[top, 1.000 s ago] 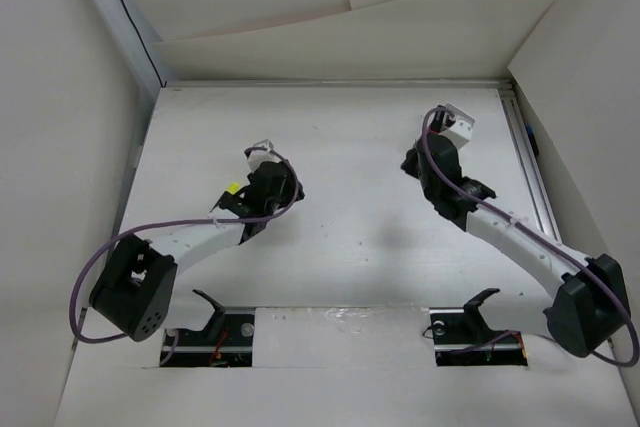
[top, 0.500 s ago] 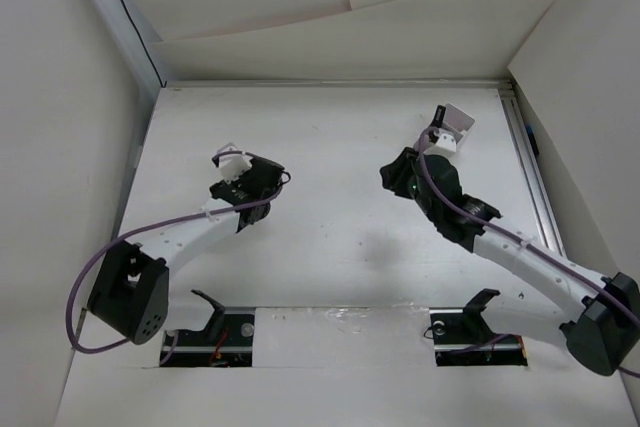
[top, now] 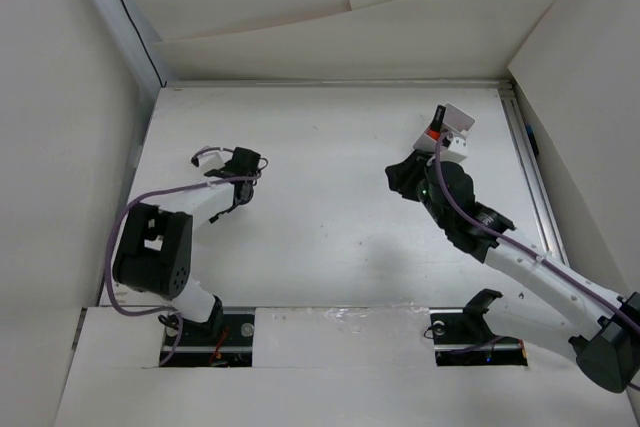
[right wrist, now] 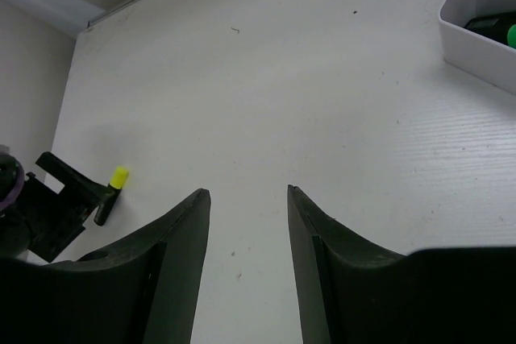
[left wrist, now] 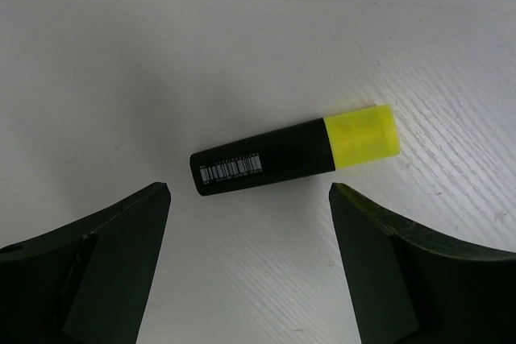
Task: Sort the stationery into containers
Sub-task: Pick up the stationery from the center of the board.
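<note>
From here I see the left hand (left wrist: 250,199) with its jaws spread wide and nothing between them, hovering low over the white counter (left wrist: 121,54). A black-bodied highlighter marker with a bright yellow cap (left wrist: 294,151) lies flat on the counter in the middle of the left wrist view, just beyond the two fingertips and touching neither. Its cap points to the right of the frame, and a barcode label sits at its left end. The right hand (right wrist: 246,195) is also open, though less wide, and grips nothing. In the upper right corner of its wrist view sits a small white rectangular plastic tray (right wrist: 476,30), holding a black marker with a green cap (right wrist: 509,34). I cannot tell which compartment that marker is in. The yellow-capped marker is well apart from the tray, at the lower left of that view.
</note>
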Available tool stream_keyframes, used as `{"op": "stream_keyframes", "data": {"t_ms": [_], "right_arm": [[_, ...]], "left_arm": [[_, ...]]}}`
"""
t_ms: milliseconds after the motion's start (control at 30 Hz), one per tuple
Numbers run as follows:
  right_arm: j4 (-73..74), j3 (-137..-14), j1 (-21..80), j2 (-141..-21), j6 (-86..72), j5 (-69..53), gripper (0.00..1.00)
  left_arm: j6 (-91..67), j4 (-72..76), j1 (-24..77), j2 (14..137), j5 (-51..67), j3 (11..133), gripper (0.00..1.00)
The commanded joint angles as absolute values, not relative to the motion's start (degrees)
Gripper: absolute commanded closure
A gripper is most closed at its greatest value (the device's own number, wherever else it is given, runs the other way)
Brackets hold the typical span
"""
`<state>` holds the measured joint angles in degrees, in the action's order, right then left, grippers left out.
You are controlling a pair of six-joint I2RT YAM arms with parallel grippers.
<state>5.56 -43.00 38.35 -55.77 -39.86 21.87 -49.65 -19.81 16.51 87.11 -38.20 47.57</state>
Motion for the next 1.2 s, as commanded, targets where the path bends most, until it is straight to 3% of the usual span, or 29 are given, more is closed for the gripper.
{"op": "stream_keyframes", "data": {"t_ms": [0, 333, 633, 1167], "right_arm": [[3.0, -43.2, 38.9, -55.2, -39.5, 23.3, 0.51], [3.0, -42.6, 38.9, -54.1, -39.5, 23.8, 0.50], [3.0, -42.6, 39.5, -54.1, -39.5, 23.8, 0.50], [3.0, -42.6, 39.5, -54.1, -39.5, 24.3, 0.50]], "left_arm": [[-46.7, -22.1, 16.6, 90.9, -40.6, 51.4, 0.22], [-43.9, -22.3, 16.6, 93.0, -38.8, 52.7, 0.24], [-44.0, -28.9, 16.6, 99.8, -41.2, 61.1, 0.24], [-42.2, -22.9, 15.4, 97.5, -32.7, 56.6, 0.30]]}}
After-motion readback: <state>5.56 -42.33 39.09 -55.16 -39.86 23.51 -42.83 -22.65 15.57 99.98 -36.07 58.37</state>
